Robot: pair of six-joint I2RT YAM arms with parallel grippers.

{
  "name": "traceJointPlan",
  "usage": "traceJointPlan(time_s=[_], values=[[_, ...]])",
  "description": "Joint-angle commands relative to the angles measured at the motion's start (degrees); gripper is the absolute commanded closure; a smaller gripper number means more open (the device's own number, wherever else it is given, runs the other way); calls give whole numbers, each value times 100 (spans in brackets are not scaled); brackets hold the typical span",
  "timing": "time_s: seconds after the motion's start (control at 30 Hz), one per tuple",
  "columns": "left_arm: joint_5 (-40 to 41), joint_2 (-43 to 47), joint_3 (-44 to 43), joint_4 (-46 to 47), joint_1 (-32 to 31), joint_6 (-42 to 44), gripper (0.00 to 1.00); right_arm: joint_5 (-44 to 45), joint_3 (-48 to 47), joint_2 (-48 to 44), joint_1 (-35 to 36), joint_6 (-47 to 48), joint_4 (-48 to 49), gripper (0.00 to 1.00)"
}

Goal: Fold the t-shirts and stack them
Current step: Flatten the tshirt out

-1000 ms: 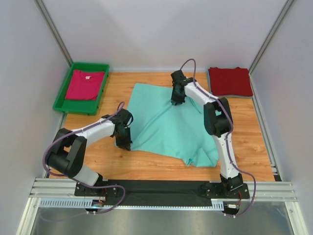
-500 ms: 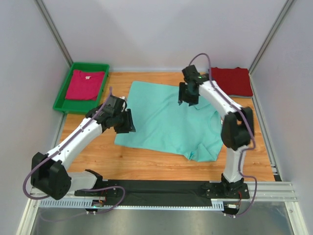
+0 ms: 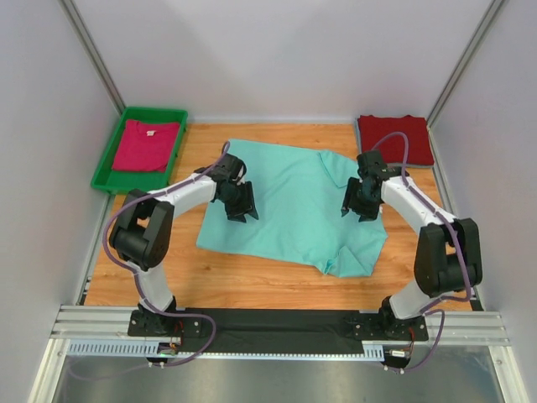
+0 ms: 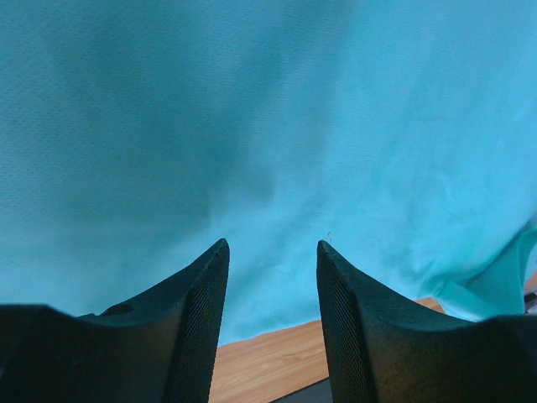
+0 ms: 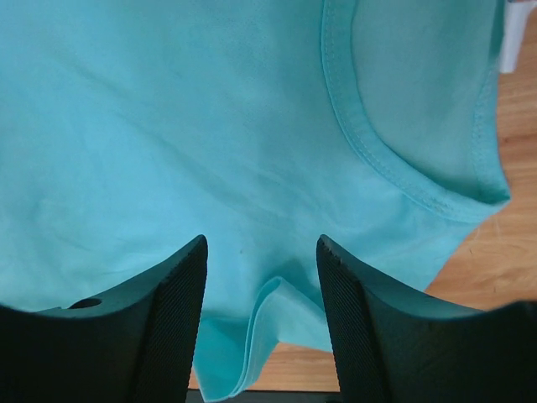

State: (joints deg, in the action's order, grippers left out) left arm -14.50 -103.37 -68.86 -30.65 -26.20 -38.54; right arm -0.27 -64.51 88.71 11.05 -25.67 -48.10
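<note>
A shallow green plastic tray (image 3: 126, 186) at the back left of the wooden table (image 3: 252, 277) holds a magenta-pink cloth t-shirt (image 3: 147, 144), a mint-teal cloth t-shirt (image 3: 294, 206) lies spread mid-table beneath the left gripper (image 3: 242, 210) and right gripper (image 3: 356, 208) (both with jaws parted, gripping nothing), and a folded dark red cloth t-shirt (image 3: 394, 139) lies back right.

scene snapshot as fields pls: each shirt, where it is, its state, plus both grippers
mint-teal t-shirt: spread mid-table, collar toward the right arm, near edge rumpled
dark red t-shirt: folded, far right corner
magenta-pink t-shirt: lying in the green tray, far left
left gripper: open, nothing between the jaws, over the mint-teal shirt's left part
right gripper: open, nothing between the jaws, over the same shirt beside the collar
stack: none yet, three shirts apart
</note>
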Motion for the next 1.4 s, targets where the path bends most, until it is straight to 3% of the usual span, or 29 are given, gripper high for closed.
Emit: traceJointPlan(time_s=[0.0,0.27,0.5,0.67,0.9,1.37], values=[[280,-130,-93,-369,123,-171,46,9,-193,374,2,53,731,43],[439,475,1276,-450,449,-75,46,-358,-1177,1350,-6,-139,906,43],[528,1730,2359,-476,466,13,46,-921,-1547,1877,11,-789,1250,43],[273,2172,2334,-538,466,66,46,-1281,-1180,1958,73,-1299,1669,45],[167,2243,2105,-617,466,75,46,-1686,-783,2071,91,-1993,2304,61],[228,2524,2228,-740,466,137,47,-1661,-1046,2581,90,-2056,2428,79]])
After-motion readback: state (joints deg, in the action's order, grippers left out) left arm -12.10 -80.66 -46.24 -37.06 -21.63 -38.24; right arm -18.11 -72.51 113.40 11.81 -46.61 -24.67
